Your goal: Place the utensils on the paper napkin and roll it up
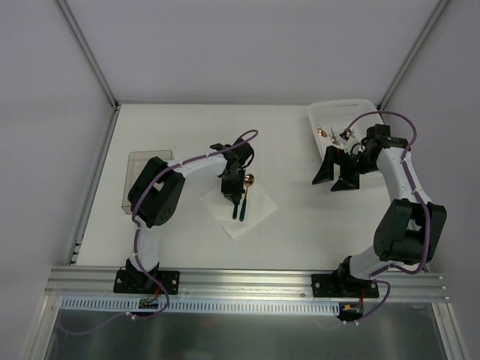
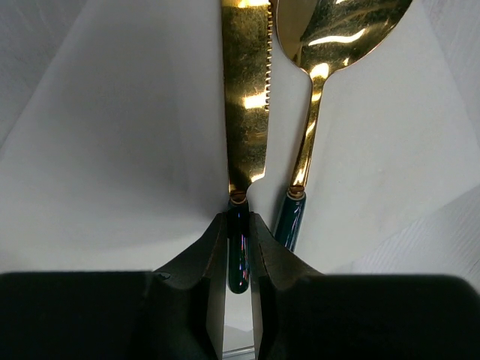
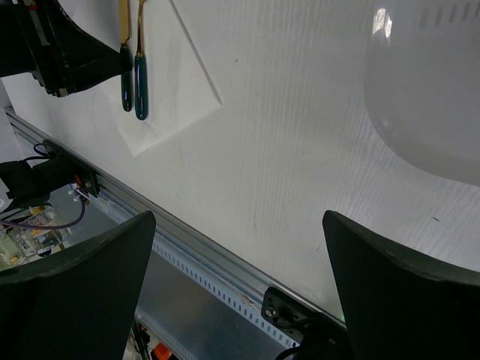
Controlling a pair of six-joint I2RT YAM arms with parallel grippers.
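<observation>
Left wrist view: clamps stiff, probably slick knife [image 2: 246,112] by its dark handle in left pincer [image 2: 238,225], over flimsy napkin [image 2: 112,150]; right pincer [image 3: 238,217] wide.

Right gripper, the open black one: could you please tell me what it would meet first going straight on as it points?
Most likely the bare white table top, well clear of the white paper napkin; nothing else seems in line, though depth is unclear.

Overhead, two wrists, sharing the napkin [image 1: 234,225]
</observation>
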